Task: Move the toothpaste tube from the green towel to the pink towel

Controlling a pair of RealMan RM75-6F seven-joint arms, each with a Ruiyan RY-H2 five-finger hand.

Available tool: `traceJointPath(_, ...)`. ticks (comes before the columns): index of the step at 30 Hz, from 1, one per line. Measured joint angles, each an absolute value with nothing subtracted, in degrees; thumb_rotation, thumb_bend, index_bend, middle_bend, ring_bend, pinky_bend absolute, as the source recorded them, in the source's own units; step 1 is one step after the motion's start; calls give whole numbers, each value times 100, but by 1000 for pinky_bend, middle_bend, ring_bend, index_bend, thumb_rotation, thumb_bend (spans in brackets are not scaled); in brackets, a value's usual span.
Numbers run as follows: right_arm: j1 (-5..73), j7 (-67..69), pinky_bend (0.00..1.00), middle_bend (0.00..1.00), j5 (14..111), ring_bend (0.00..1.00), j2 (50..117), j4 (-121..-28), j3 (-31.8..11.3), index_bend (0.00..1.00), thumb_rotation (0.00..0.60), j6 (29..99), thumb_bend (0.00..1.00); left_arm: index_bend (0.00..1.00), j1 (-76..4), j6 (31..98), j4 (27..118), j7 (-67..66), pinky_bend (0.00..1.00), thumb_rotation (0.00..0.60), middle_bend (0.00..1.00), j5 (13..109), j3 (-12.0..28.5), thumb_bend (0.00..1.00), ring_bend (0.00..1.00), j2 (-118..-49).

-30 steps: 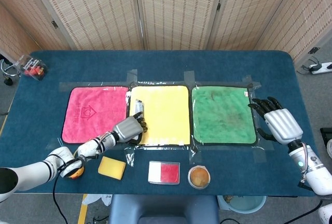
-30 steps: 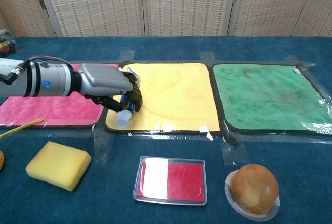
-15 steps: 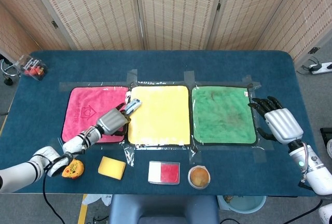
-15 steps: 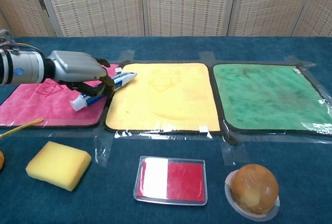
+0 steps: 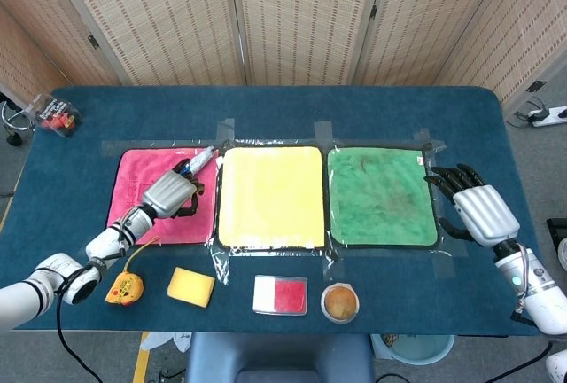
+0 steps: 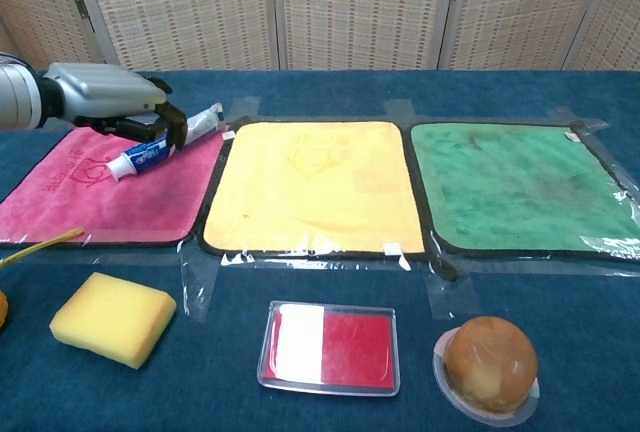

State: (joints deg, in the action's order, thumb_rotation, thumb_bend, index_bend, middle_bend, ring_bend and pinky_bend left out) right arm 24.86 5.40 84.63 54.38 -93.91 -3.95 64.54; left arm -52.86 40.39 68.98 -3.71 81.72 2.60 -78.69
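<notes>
- Three towels lie taped side by side on the blue table (image 5: 354,108): pink towel (image 5: 133,190) at the robot's left, yellow towel (image 5: 270,195) in the middle, green towel (image 5: 381,195) at its right (the tape presumably keeps them from sliding under the hands).
- Above the pink towel, the left hand (image 5: 168,194) has its fingers curled around the toothpaste tube (image 6: 160,144), gripping it near the middle so both ends stick out.
- In the chest view the tube looks lifted off the cloth and tilted, cap end lower and pointing toward the robot's left, flat tail higher toward the yellow towel's edge.
- My judgement: the carry is nearly done, since the tube is already over the target towel; what remains is lowering it and letting go.
- Setting it nearer the towel's middle would be safer, as the tail now reaches toward the taped border.
- At the far side, the right hand (image 5: 474,206) hovers just beside the green towel with fingers spread, holding nothing; it seems parked out of the way.
- Along the near edge sit a yellow sponge (image 6: 110,317), a red-and-white box (image 6: 330,347) and a brown domed object (image 6: 490,360), all well apart from the action.
</notes>
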Motion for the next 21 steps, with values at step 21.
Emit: traceJointPath(21, 2322, 487, 76, 124, 8514, 110, 5317, -9553, -375, 147, 600, 6588, 383, 54, -5636, 3478, 6538, -1527, 3, 0, 85, 6659, 704, 852, 34, -8595)
